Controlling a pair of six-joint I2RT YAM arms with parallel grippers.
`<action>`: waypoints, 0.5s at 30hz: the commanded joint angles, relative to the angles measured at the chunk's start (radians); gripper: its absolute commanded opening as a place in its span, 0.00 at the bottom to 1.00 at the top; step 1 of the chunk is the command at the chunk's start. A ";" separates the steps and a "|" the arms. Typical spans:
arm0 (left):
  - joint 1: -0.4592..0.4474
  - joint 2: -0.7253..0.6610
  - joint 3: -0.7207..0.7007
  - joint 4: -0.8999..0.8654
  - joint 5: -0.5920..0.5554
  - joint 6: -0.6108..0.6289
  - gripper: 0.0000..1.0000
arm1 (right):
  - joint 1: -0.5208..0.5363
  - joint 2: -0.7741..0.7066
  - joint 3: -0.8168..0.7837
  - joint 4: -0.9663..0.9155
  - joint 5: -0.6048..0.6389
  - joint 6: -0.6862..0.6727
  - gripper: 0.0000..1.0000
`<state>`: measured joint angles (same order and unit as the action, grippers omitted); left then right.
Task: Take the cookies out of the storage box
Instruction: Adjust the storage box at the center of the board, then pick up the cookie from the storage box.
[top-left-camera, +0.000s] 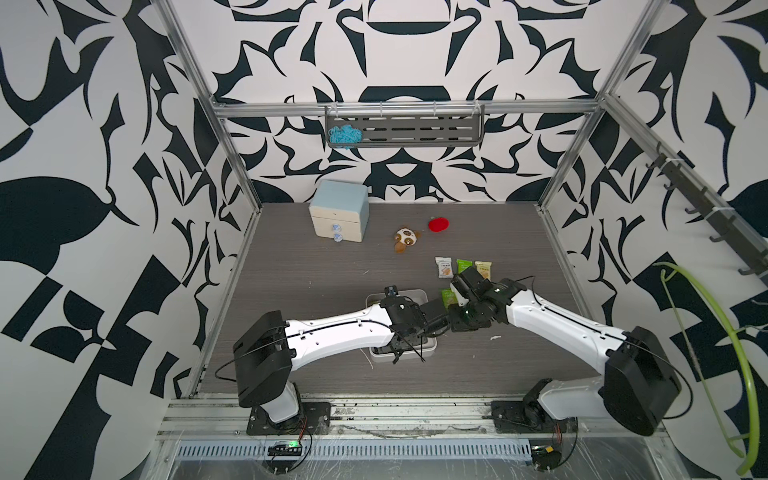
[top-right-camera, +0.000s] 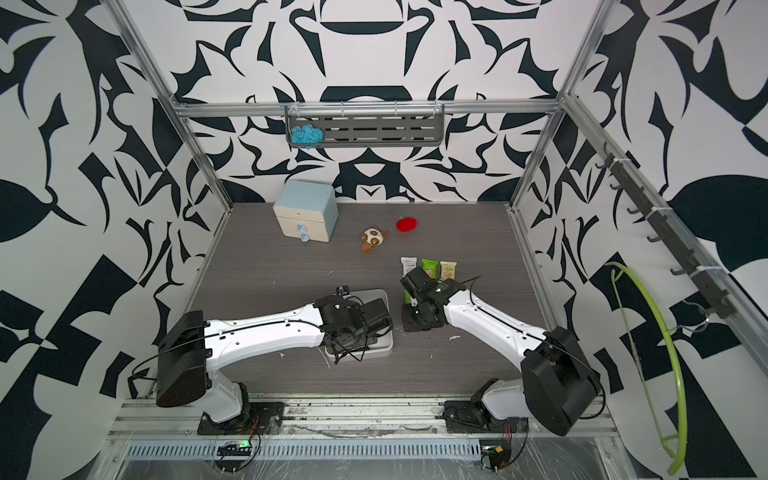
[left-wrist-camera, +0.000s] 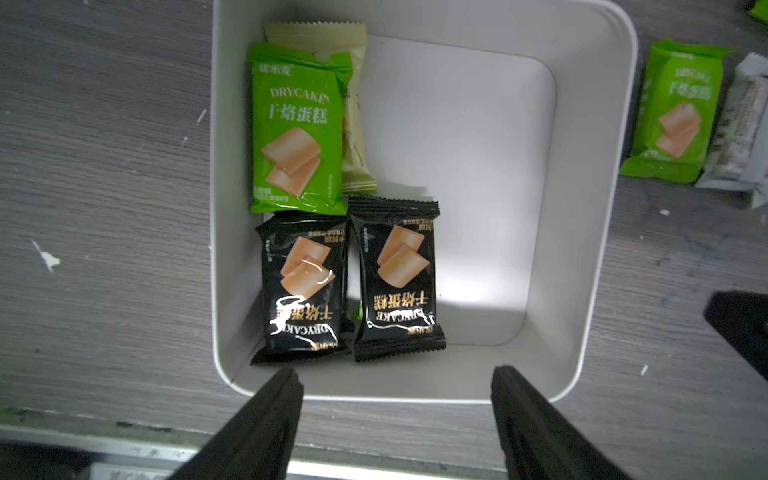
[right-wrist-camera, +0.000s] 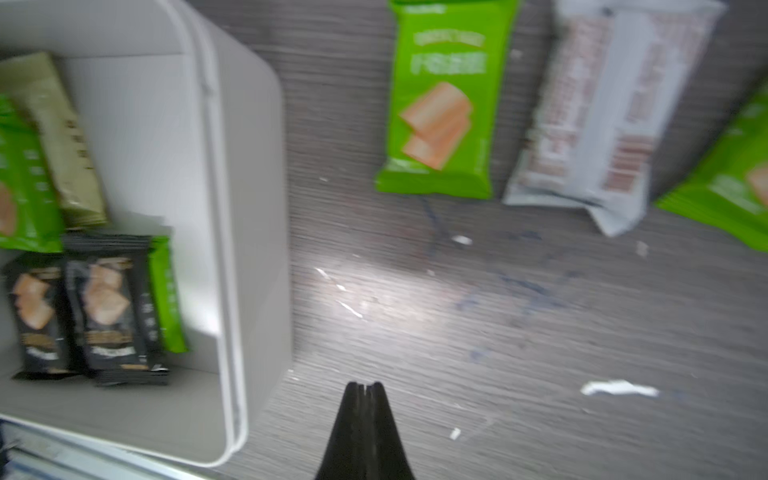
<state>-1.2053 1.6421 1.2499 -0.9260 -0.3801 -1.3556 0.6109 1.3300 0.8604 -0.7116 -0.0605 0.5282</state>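
The emptying of the box (left-wrist-camera: 582, 249) is judged to be about half done, with another pick being set up. Inside the box, against one wall, a green packet (left-wrist-camera: 297, 133) is seen lying partly over a cream packet (left-wrist-camera: 355, 124), and two black packets (left-wrist-camera: 301, 286) are laid side by side next to them; a further green packet (right-wrist-camera: 166, 291) is glimpsed under the black ones in the right wrist view. Other cookies (right-wrist-camera: 440, 104) are laid out on the table (right-wrist-camera: 457, 311) just outside the box. The left gripper (left-wrist-camera: 395, 382) is held over the box rim, jaws apart with nothing between them, nearest the black packets. The right gripper (right-wrist-camera: 365, 388) is held outside the box, above bare table, its tips pressed together and empty. Next, the left gripper would need to be lowered astride one black packet, closed on it, and the packet lifted clear of the wall
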 joint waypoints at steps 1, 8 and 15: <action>0.007 0.029 -0.014 0.013 -0.001 0.017 0.72 | -0.031 -0.059 -0.031 -0.058 0.050 -0.009 0.04; 0.027 0.073 -0.040 0.099 0.041 0.026 0.70 | -0.085 -0.110 -0.057 -0.094 0.051 -0.050 0.04; 0.067 0.106 -0.051 0.135 0.066 0.071 0.75 | -0.108 -0.097 -0.049 -0.095 0.053 -0.078 0.04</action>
<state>-1.1530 1.7294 1.2034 -0.8066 -0.3305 -1.3170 0.5102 1.2381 0.8047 -0.7879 -0.0277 0.4782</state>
